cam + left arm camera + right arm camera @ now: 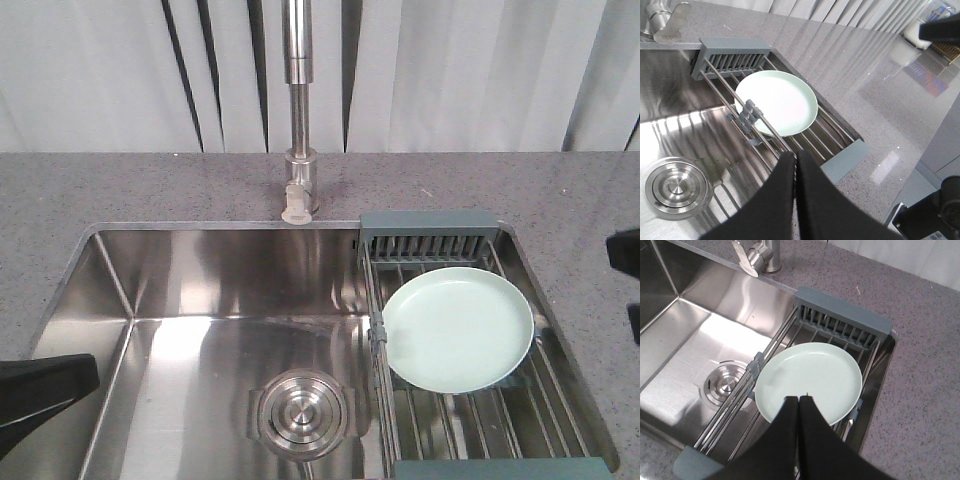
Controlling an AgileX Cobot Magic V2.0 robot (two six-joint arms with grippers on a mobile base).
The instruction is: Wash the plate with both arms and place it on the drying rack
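Item: plate (457, 328), pale mint-green, round, low rim; found lying flat, face up, on rods of drying rack (428, 232), which is set across the right end of the sink (190, 290). Plate is seen just in front of the rack's slotted grey-blue end piece, not stood in a slot; its left edge is seen to reach the rack's left side rail. No water, suds or drops can be made out on plate or basin; tap (298, 110) is seen at the back, centre, no flow visible. Drain strainer (303, 412) in place at basin floor. Left hand (795, 165): fingers pressed together, nothing held betw. them, held over the sink's near left part, well apart from plate. Right hand (799, 407): fingers likewise pressed together, empty, tips seen over the plate's near edge in the wrist view; contact can't be told. In the front view only dark bits of both arms are caught at the frame edges, clear of rack. Worktop (100, 190): grey speckled, nothing of note on it nr. the sink. Status (judged): plate is lying on rack and no hand is gripping it, so either wash + placing are done, or nothing is begun yet; which one can't be settled from this alone. If unwashed, all is left: pick-up, wash w/ both arms, return to rack.
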